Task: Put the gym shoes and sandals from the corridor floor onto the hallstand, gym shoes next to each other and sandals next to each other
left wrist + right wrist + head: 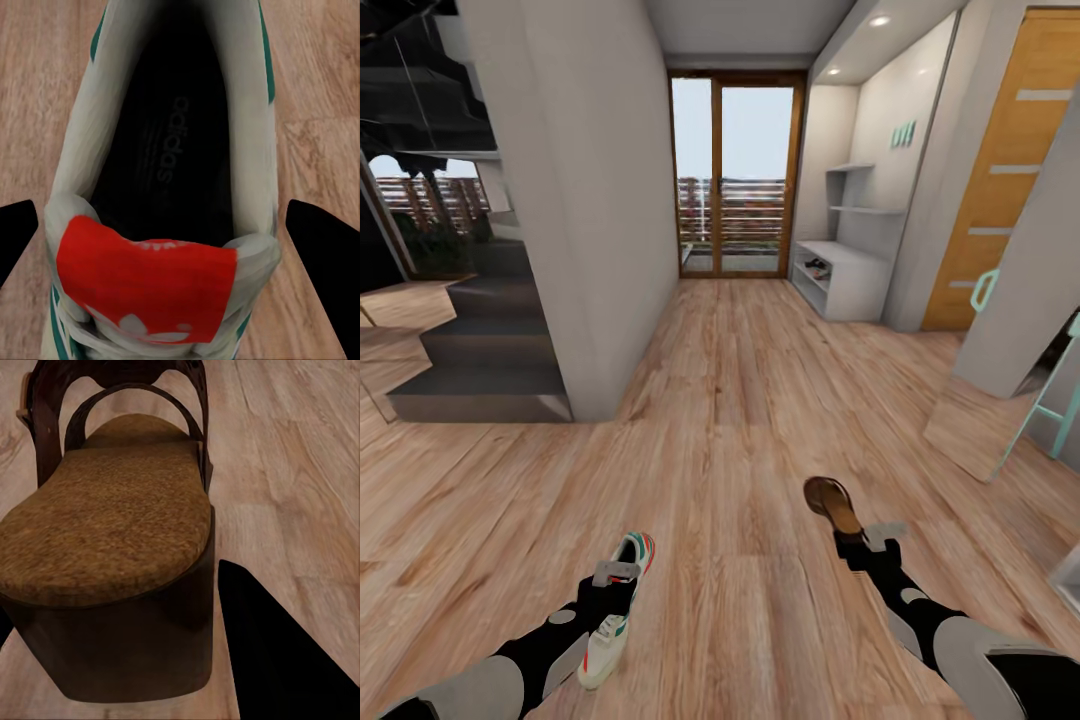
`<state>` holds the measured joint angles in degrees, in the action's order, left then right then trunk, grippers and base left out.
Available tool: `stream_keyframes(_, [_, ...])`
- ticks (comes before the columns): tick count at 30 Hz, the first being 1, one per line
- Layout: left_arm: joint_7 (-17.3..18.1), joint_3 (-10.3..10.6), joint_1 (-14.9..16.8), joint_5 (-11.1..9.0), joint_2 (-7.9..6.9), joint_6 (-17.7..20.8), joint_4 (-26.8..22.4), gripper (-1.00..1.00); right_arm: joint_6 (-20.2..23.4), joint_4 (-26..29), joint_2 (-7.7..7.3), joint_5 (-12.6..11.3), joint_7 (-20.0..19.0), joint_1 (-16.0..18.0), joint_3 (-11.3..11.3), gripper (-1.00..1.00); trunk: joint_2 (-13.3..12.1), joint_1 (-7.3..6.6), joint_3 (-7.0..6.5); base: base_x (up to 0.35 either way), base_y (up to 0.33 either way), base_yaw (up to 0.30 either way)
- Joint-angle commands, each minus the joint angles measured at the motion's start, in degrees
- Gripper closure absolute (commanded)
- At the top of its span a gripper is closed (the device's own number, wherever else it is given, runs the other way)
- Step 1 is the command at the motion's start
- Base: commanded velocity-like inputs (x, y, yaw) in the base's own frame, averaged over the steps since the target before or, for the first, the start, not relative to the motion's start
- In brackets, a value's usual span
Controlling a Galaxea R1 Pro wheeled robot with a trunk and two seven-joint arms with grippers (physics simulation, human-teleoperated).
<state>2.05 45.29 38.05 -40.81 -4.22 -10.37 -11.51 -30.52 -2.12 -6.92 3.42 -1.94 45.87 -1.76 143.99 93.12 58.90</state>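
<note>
Left gripper (612, 585) clasped a gym shoe (615, 610), right gripper (865, 545) a sandal (835, 505); head view alone showed the distant hallstand (850, 275), apparently holding shoes.

Both arms are stretched out low in front. Left tool (612, 588) is clamped on a gym shoe (612, 625), right tool (860, 540) clamped on a sandal (832, 503), wrists angled slightly inward.

The word "adidas" is printed in grey on the dark insole (169, 142) of the sneaker (90, 127). Its red tongue label (142, 285) carries white lettering too blurred to read and a white trefoil mark. No other readable text appears.
</note>
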Motion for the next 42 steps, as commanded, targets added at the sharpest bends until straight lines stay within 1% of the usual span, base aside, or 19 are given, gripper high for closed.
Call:
stream_keyframes(1, [-0.03, 0.00, 0.00, 0.03, 0.00, 0.00, -0.01, 1.00, 0.01, 0.01, 0.00, -0.18, -0.38, 0.01, 0.09, 1.00, 0.00, 0.00, 0.00, 0.347, 0.000, 0.000])
stream_keyframes(4, [-0.03, 0.06, 0.00, 0.03, 0.00, -0.05, -0.01, 1.00, 0.02, 0.01, 0.02, -0.22, -1.40, 0.01, 0.09, 1.00, 0.00, 0.00, 0.00, 0.347, 0.000, 0.000])
stream_keyframes(11, [-0.03, 0.10, 0.03, 0.03, 0.00, -0.08, -0.01, 1.00, 0.02, 0.01, 0.13, -0.32, -2.02, 0.01, 0.09, 1.00, 0.00, 0.00, 0.00, 0.347, 0.000, 0.000])
stream_keyframes(42, [-0.03, 0.07, 0.00, 0.03, 0.00, -0.09, -0.01, 1.00, -0.06, 0.01, 0.35, -0.31, -1.79, 0.01, 0.09, 1.00, 0.00, 0.00, -0.17, 0.348, 0.000, 0.000])
